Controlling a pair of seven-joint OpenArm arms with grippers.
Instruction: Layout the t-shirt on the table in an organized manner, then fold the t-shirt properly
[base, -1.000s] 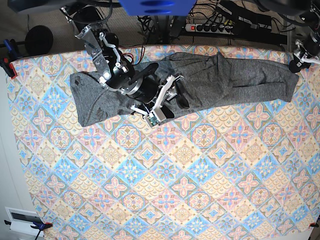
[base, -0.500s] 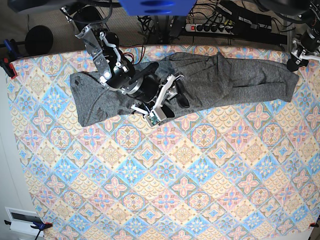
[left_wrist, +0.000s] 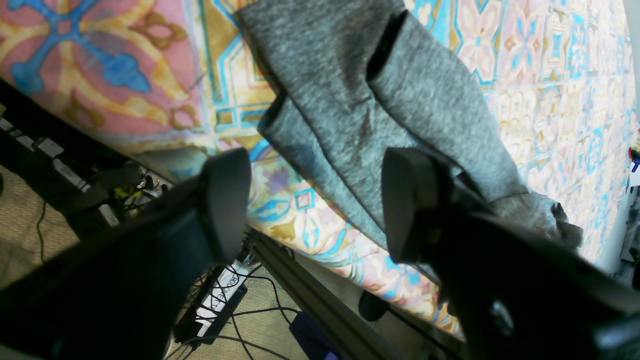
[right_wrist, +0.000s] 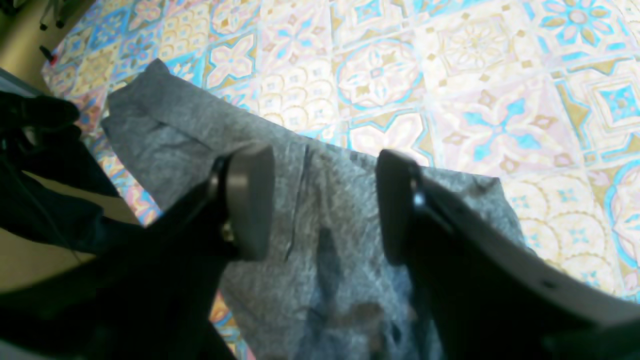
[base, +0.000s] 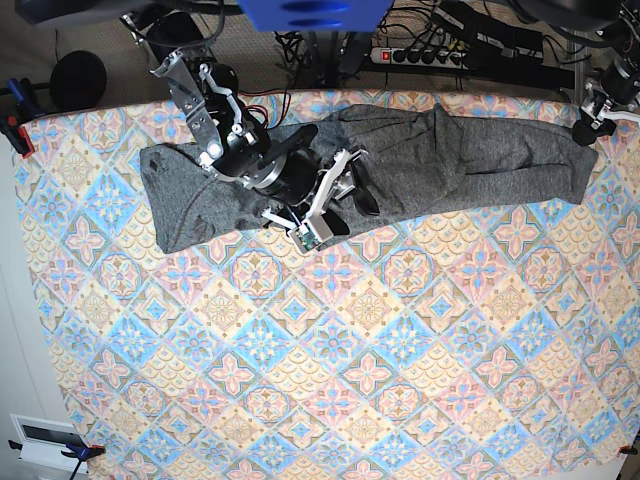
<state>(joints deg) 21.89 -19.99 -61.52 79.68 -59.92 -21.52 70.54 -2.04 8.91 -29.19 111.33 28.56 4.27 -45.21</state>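
1. The shirt (base: 400, 165) lies in a long crumpled band along the far edge of the table (base: 350, 380), running from near the far-left corner to the far-right corner. It is not yet spread flat.
2. Your left gripper (left_wrist: 315, 200) hangs at the far-right corner with its jaws wide apart and nothing between them; the sleeve end (left_wrist: 360, 100) lies just under them.
3. Your right gripper (right_wrist: 325, 200) hovers over the shirt's middle, jaws wide apart, holding nothing.
4. Judgement: layout is the step in hand. Pinch a single layer at an edge or corner, not a bunch.
5. Draw the cloth toward the near edge slowly, both arms level, so the folds open instead of dragging.
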